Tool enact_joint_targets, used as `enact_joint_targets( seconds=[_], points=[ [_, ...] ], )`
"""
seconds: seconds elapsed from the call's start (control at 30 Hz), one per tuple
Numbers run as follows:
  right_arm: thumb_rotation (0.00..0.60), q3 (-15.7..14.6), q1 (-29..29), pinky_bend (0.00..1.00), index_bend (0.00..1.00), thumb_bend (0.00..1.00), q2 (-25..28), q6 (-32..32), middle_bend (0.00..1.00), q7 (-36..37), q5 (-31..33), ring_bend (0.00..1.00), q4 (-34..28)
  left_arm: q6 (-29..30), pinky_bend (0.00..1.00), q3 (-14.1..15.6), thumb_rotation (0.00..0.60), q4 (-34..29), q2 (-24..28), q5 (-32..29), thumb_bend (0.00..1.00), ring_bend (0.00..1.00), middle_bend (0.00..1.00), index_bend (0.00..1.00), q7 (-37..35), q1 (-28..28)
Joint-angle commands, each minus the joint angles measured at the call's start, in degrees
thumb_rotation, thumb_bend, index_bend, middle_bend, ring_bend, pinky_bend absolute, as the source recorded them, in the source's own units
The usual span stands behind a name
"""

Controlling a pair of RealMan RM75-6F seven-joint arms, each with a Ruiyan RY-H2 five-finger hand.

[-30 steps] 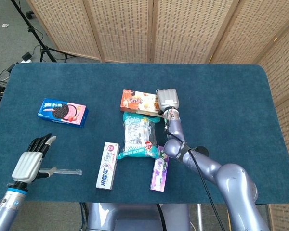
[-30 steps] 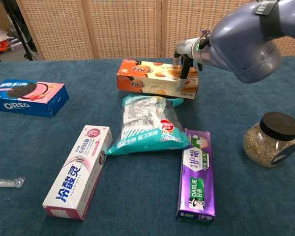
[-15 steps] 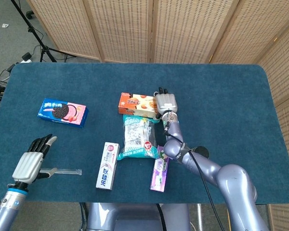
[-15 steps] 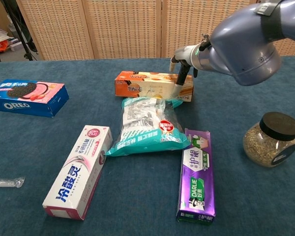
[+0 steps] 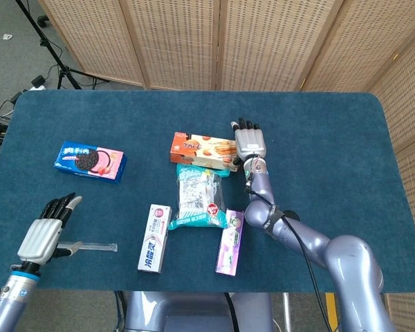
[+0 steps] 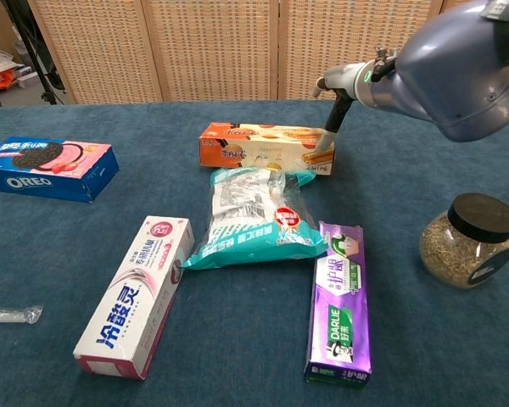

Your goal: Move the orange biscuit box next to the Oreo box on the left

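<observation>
- Between the orange biscuit box (image 5: 201,151) and the Oreo box (image 5: 90,161), bare blue tabletop (image 5: 318,131) lies open.
- Since a moment ago, the right hand (image 5: 250,143) has let go; its fingers (image 6: 330,136) are now spread at the box's right end.
- Left hand (image 5: 47,229) hovers low, fingers apart, holding nothing.
- Box lies flat mid-table, long axis left-right, just behind the snack bag (image 5: 200,197).
</observation>
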Motion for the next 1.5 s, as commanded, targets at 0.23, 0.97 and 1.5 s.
enact_joint_targets(
  seconds=[0.23,0.97,1.5],
  points=[
    [0.600,-1.4,-8.1,0.06,0.06,0.05,9.5,5.6,0.00,8.2,-10.1,0.00,-13.3,-0.1,0.00,0.2,0.600,-0.4,-0.2,0.3,0.22,0.00,0.00,0.00,0.3,0.0],
    [0.600,-20.9,-46.2,0.06,0.06,0.05,26.6,38.8,0.00,48.4,-64.2,0.00,-36.2,0.0,0.00,-0.2,0.600,1.0,-4.6,-1.3,0.23,0.00,0.00,0.00,7.0,-0.3],
    [0.600,-24.2,-53.7,0.00,0.00,0.00,28.5,41.4,0.00,47.3,-69.6,0.00,-26.6,-6.8,0.00,-6.3,0.600,4.8,-7.7,-7.3,0.23,0.00,0.00,0.00,13.0,-7.6]
  ],
)
